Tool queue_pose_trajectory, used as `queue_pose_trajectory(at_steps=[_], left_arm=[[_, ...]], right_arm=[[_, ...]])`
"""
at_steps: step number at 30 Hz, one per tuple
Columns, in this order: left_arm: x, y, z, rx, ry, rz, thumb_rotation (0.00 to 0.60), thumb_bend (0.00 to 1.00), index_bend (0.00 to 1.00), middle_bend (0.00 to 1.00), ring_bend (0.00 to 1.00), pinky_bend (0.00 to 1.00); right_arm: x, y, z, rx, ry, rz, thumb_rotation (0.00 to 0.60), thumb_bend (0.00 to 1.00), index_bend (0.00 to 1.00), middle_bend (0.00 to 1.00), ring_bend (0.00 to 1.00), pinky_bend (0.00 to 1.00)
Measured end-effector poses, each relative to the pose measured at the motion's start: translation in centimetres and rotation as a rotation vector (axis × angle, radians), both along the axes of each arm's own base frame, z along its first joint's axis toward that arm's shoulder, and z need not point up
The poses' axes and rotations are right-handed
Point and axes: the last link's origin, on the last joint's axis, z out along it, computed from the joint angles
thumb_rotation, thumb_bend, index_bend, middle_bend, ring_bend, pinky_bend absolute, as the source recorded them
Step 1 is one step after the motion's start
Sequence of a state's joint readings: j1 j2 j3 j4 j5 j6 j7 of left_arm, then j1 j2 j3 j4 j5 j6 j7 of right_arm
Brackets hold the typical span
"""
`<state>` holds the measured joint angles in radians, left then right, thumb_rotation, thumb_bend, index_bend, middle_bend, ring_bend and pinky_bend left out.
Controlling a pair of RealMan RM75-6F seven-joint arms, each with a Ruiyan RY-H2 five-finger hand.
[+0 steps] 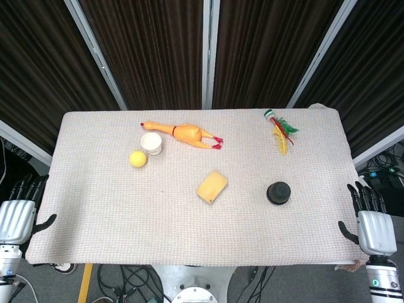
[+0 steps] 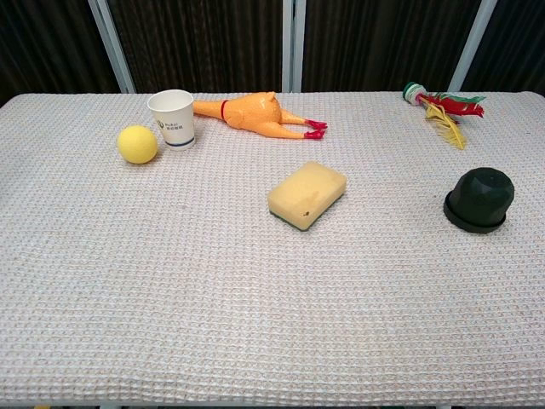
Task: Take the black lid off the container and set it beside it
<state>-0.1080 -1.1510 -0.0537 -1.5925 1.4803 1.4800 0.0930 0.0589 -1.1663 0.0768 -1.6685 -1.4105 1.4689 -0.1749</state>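
A worktop (image 1: 95,208) with a pale woven cloth, dark curtains behind it, and toys spread about.

The black lid (image 2: 481,192) sits on its container (image 2: 473,221) on the right side of the worktop, past the yellow sponge (image 2: 307,195). The right hand (image 1: 372,222) is much nearer to it than the left hand (image 1: 17,211). Both hands wait off the worktop's near corners, fingers apart and pointing forward, holding nothing. The lid lies forward and to the left of the right hand, so I think that hand should reach for it.

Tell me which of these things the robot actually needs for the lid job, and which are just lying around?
Needed: black lidded container, lid on; right hand, nearest it.

Lying about: sponge, yellow ball, paper cup, rubber chicken, feather toy.
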Motion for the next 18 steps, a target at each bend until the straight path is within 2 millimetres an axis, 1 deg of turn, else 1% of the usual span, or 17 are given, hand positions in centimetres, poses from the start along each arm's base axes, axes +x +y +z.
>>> queue_pose_trajectory(at_steps=[6, 10, 15, 18], left_arm=[[0.1, -0.1, 0.1, -0.005, 0.003, 0.0, 0.6, 0.19, 0.06, 0.1, 0.0, 0.12], [0.2, -0.2, 0.1, -0.02, 0.002, 0.001, 0.6, 0.19, 0.06, 0.1, 0.0, 0.12], [0.1, -0.3, 0.1, -0.035, 0.007, 0.005, 0.6, 0.19, 0.06, 0.1, 0.0, 0.12], [0.0, -0.5, -0.1, -0.054, 0.014, 0.012, 0.6, 0.19, 0.08, 0.1, 0.0, 0.12]], right_arm=[[0.0, -0.1, -0.2, 0.01, -0.008, -0.005, 0.6, 0.17, 0.0, 0.01, 0.0, 0.0], [-0.1, -0.4, -0.4, 0.014, -0.035, -0.044, 0.6, 0.17, 0.0, 0.02, 0.0, 0.0], [-0.6, -1.2, -0.8, 0.055, -0.09, -0.108, 0.6, 0.17, 0.0, 0.03, 0.0, 0.0], [-0.6, -1.8, -1.3, 0.083, -0.128, -0.152, 0.6, 0.17, 0.0, 0.03, 0.0, 0.0]])
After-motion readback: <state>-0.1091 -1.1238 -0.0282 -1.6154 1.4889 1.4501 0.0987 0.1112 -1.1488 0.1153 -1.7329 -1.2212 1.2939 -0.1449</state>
